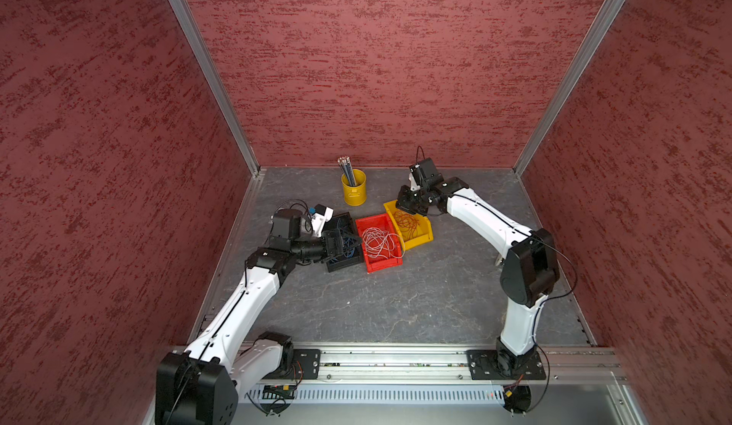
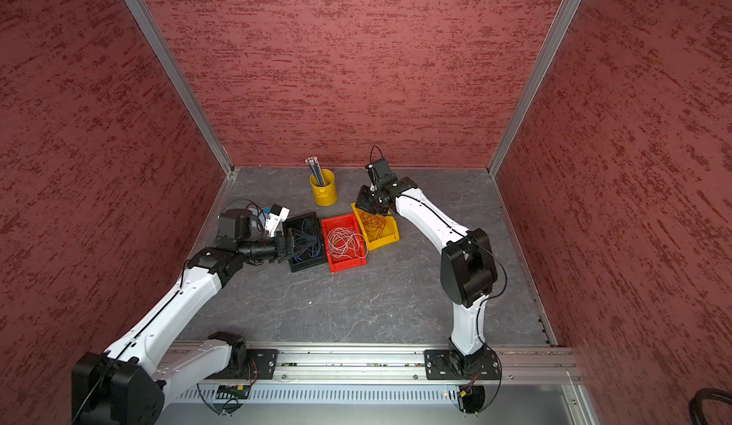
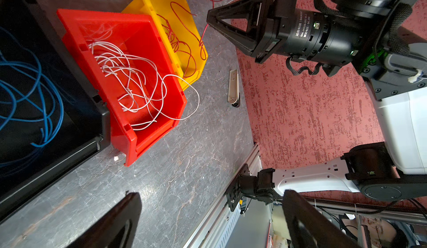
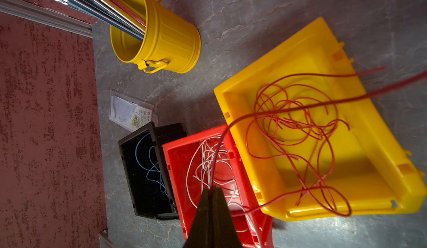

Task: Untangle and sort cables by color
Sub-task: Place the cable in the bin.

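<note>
Three bins stand side by side. The black bin holds blue cables. In the red bin lie whitish cables, and one loop hangs over its rim onto the table. Red cables fill the yellow bin. My right gripper hovers over the yellow bin's far end, shut on one red cable that trails across that bin. Over the black bin my left gripper is open, with nothing between its fingers.
A yellow cup of pencils stands behind the bins. Beside the black bin a clear plastic packet lies flat, and a small metal piece lies near the right wall. Red walls close in three sides.
</note>
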{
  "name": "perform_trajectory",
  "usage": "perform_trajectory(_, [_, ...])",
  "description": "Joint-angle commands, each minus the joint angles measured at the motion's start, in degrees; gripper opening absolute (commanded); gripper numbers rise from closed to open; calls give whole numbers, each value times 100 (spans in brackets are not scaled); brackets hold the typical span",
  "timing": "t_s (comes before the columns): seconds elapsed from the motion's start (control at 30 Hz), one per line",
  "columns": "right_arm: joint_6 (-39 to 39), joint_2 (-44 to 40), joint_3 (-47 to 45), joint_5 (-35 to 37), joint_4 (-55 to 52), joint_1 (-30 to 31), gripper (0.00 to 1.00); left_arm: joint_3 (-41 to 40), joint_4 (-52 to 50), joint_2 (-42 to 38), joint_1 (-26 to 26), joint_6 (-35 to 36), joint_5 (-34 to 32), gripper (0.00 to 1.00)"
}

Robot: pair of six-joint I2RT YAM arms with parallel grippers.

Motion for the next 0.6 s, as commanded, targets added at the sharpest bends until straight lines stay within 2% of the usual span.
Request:
perform_trajectory(0.0, [-89, -209, 145, -1, 123, 24, 0, 154, 8, -2, 41, 120, 73, 100])
perform_trajectory(0.1, [-203, 66, 259, -81, -48, 20, 0, 90, 53, -60, 37, 78, 55, 100])
perform_trajectory(0.3, [-54, 342, -463, -56, 505, -22, 0, 41, -94, -213, 41, 134, 31, 100])
perform_trajectory(0.43, [-184, 700, -377, -136, 409, -34, 0, 62, -199, -197, 67, 231, 46, 100])
perform_trajectory(0.57, [-338, 801, -356, 88, 317, -49, 0, 101, -217, -171, 85, 260, 64, 100])
